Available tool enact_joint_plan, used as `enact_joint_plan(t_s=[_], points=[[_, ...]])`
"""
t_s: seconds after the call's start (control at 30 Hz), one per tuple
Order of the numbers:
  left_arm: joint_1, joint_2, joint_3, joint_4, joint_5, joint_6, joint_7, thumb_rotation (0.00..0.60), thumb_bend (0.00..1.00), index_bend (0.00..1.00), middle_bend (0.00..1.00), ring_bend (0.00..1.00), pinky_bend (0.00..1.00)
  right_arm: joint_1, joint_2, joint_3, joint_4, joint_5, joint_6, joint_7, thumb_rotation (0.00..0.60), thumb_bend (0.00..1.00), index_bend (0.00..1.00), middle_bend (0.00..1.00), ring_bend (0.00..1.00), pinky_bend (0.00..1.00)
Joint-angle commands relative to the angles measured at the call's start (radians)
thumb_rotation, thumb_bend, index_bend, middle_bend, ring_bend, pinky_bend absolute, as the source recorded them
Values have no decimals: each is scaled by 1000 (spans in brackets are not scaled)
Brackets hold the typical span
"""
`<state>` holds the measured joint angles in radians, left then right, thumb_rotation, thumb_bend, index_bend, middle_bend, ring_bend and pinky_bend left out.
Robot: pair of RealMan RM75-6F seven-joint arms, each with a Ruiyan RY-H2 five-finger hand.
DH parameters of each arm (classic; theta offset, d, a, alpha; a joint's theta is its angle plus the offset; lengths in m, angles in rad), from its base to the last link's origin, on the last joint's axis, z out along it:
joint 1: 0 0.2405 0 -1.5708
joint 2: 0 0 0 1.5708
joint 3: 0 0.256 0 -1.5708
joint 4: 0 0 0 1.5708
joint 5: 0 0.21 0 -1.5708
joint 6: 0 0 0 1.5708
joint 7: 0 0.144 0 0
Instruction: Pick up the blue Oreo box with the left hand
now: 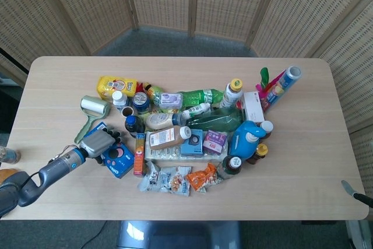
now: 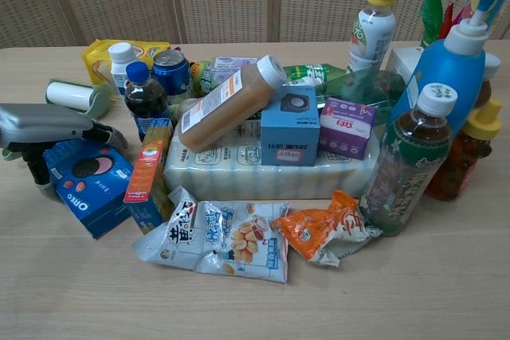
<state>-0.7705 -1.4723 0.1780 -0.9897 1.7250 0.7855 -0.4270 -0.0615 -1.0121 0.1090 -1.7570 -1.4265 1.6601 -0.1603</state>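
left hand (image 1: 98, 143) lies over the blue Oreo box (image 1: 118, 158), fingers closed across its 10 o'clock end, touching it; firm grip cannot be told | box at table (image 1: 52, 86) pile's 9 o'clock edge, bare wood beyond; long axis 10-to-4 | orange carton (image 1: 139, 154) touching at 3 o'clock | right hand at table's right edge

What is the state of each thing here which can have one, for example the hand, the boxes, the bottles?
Left hand: fingers over the Oreo box top, gripping it.
Oreo box: tilted, still on table.
Brown bottle: lying slanted, capped.
Tea bottle: upright, capped.
Orange box: standing on edge.
Orange snack bag: lying, crumpled.
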Motion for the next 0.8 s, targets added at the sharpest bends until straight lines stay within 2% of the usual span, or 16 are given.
enact_joint_plan(t_s=[0.03,0.27,0.47,0.8], points=[[17,17,-2,-15,-20,27,-7,600,38,441,263,653,341,2,-2,1,2,0,-2,2,502,35,0,0,0,0],[75,111,-20,-105,-54,152,-21,600,67,460,285,683,365,11,-14,4,16,-1,-19,16,497,36,0,0,0,0],[137,257,-39,-257,-59,315,0,600,66,444,273,683,354,27,-32,6,35,-3,-45,32,496,37,0,0,0,0],[206,507,-143,-510,-129,512,3,600,66,436,253,668,340,35,-59,-4,70,-34,-55,81,499,35,0,0,0,0]])
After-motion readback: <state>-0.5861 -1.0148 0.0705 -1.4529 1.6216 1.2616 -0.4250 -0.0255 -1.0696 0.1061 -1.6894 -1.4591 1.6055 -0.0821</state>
